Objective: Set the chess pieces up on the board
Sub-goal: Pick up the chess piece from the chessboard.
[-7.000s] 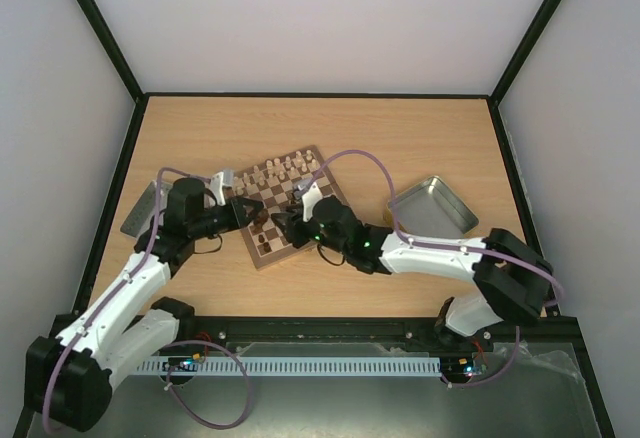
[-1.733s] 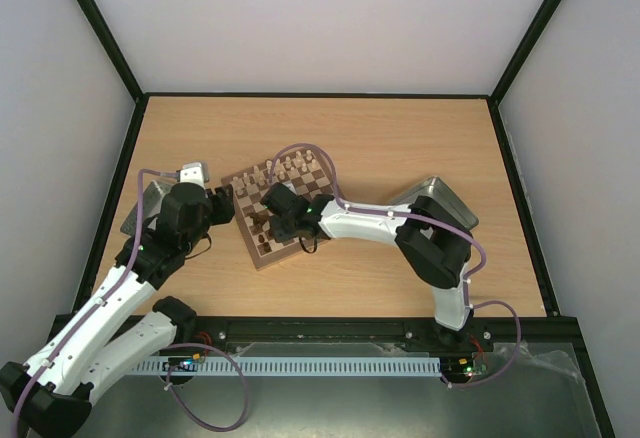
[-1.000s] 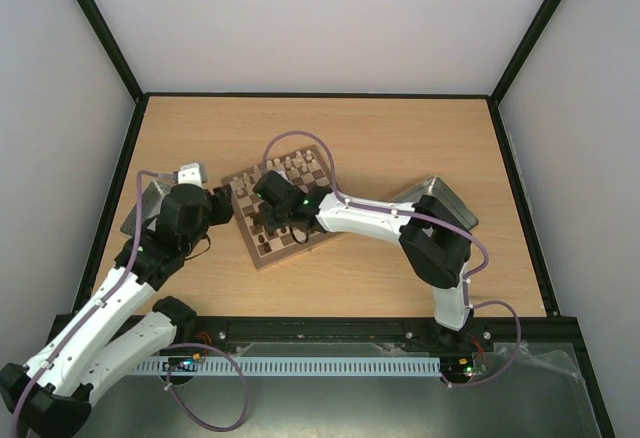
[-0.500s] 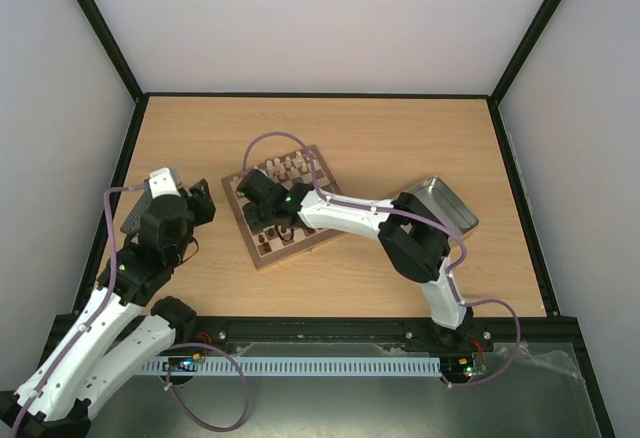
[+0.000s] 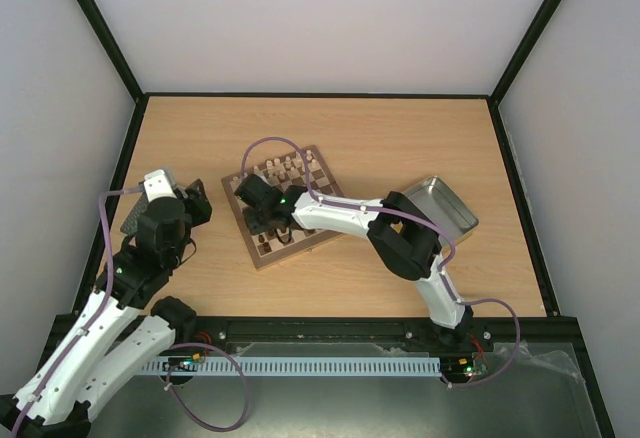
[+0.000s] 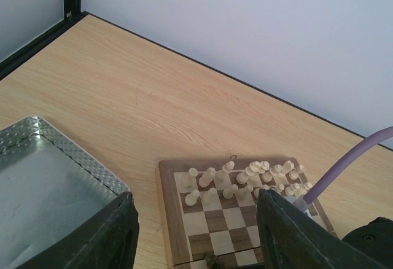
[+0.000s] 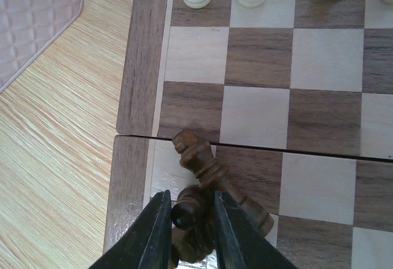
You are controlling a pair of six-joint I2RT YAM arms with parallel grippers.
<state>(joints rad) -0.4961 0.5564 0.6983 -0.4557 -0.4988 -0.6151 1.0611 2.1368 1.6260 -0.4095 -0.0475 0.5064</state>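
Observation:
The board (image 5: 318, 172) lies angled at mid-table, with cream chess pieces (image 5: 290, 166) in two rows along its far side. My right gripper (image 5: 259, 221) reaches down over the board's left near part. In the right wrist view its fingers (image 7: 157, 232) press both sides of a round-headed dark brown piece (image 7: 188, 209). A second dark piece (image 7: 209, 167) lies on its side against it, across the board's fold. My left gripper (image 5: 196, 204) hangs left of the board, open, with nothing between its fingers (image 6: 110, 238). Its view shows the board (image 6: 242, 220) and cream pieces (image 6: 245, 174).
One silver tray (image 5: 130, 222) lies left of the board, partly under the left arm, and shows as tray (image 6: 43, 177) and tray corner (image 7: 31, 17). A second silver tray (image 5: 436, 206) sits at the right. A purple cable (image 6: 356, 158) loops over the board.
The left arm has drawn back leftward, away from the board. The right gripper has slid left across the board to the fallen dark pieces, and its jaws have narrowed onto one.

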